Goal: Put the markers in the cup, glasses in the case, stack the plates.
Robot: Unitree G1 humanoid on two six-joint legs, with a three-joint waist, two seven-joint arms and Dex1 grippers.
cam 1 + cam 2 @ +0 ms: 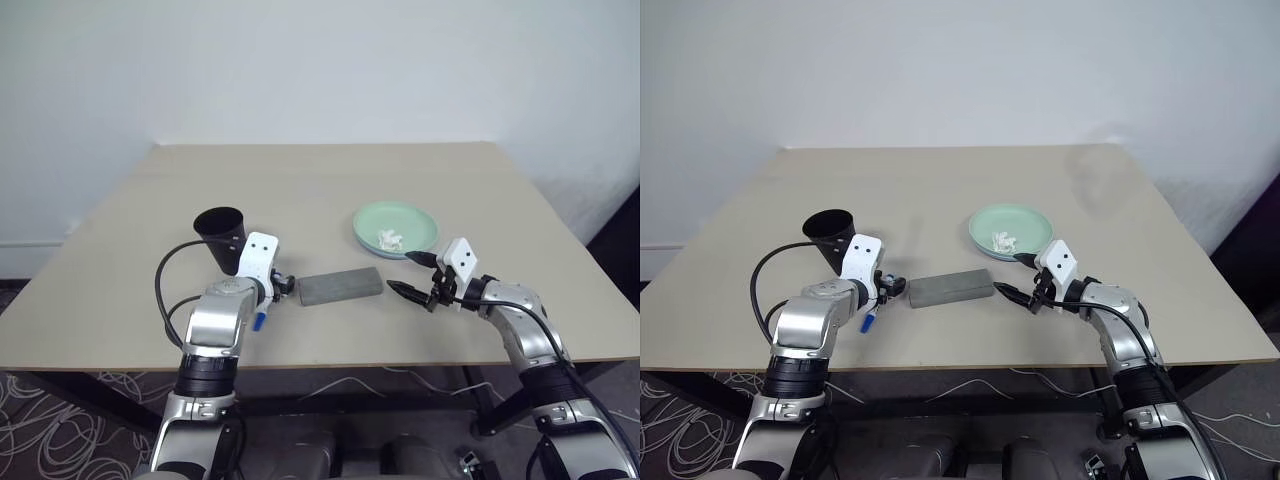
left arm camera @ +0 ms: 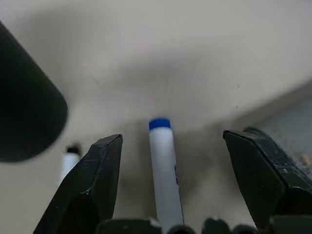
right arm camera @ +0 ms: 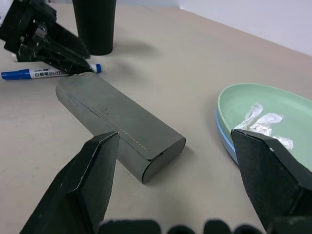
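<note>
Left eye view has the beige table (image 1: 330, 180) filling the middle of the frame, its far edge against a pale wall. Right of centre sit the plates (image 1: 395, 227), the mint green one stacked on the light blue one, whose rim just peeps out underneath, with a bit of crumpled white paper (image 1: 388, 239) lying in the green dish. Left of centre stands the black cup (image 1: 221, 236), upright with its wide mouth up. Between the two, lower in the frame, the grey case (image 1: 340, 286) lies flat with its lid closed; I cannot tell where the glasses are. The left gripper (image 1: 283, 286) sits lower left of centre, just beside the case's left end and below the cup, its fingers spread wide and gripping nothing; from its wrist camera the blue-capped marker (image 2: 163, 170) lies loose on the table in the gap between the fingers, touching neither, and the black-capped marker (image 2: 69, 160) lies just outside one finger, near the cup's base. The right gripper (image 1: 418, 276) hovers lower right of centre, between the case's right end and the plates, jaws also wide apart and empty, pointing toward the case.
</note>
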